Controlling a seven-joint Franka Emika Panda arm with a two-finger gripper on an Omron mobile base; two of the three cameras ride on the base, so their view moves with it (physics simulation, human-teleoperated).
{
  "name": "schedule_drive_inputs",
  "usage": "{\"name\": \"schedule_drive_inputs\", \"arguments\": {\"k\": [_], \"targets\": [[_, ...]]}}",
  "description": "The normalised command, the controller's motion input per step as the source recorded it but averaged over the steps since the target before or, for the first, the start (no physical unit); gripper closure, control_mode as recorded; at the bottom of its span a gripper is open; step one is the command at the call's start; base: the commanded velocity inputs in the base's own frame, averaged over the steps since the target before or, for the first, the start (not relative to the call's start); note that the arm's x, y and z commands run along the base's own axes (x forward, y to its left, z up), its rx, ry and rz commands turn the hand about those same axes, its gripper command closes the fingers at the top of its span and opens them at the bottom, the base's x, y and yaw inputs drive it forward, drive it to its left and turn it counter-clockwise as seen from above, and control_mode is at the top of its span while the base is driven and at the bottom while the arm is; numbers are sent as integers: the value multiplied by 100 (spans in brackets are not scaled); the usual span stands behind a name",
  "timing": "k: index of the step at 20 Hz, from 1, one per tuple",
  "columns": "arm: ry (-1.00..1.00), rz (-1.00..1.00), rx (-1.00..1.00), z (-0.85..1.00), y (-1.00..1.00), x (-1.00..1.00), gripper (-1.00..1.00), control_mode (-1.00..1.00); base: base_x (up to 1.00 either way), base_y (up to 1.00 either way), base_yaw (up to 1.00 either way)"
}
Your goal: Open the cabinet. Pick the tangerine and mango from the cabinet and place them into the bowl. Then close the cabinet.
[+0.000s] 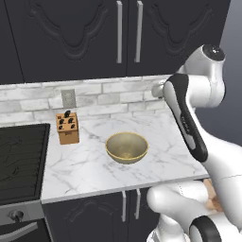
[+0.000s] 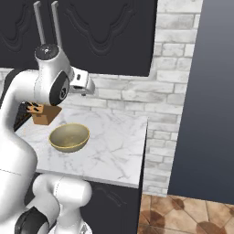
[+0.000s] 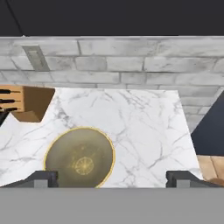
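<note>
We find no brand, label or readable writing anywhere in these views except a faint brand mark on the arm's black side panel. On the marble worktop (image 1: 160, 156) a wooden knife block (image 1: 67, 127) stands at centre left of the left base view, below a grey wall outlet (image 1: 68, 98) set in the pale brick backsplash (image 1: 108, 99). A black stovetop (image 1: 21, 158) fills the lower left of that view. The white arm (image 1: 189, 123) rises along the right side, its upper links in front of the cabinet's right edge.

The cabinet (image 1: 75, 33) spans the top of the left base view: dark charcoal, two carved-panel doors, both shut, with two long silver bar handles (image 1: 128, 30) side by side at the middle. The bowl (image 1: 126, 147), tan-gold and round with nothing in it, sits on the worktop below the handles, to the right of the knife block and apart from it.

In the hand view the fingers (image 3: 43, 178) stand spread wide at the bottom corners, holding nothing, with the bowl at lower left between them.
</note>
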Motion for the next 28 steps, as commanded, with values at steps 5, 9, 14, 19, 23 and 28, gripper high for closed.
{"name": "schedule_drive_inputs", "arguments": {"k": [5,9,14,19,23,28], "targets": [[-41,0,-2,64,2,-35,-100,-100,0,0,0],[-50,4,-2,55,0,-58,-100,-100,0,0,0],[-43,4,0,41,2,-47,-100,-100,0,0,0],[-30,2,0,22,4,-24,-100,-100,0,0,0],[-15,0,0,3,0,-5,-100,-100,0,0,0],[-16,0,0,15,15,0,-100,-100,0,0,0]]}}
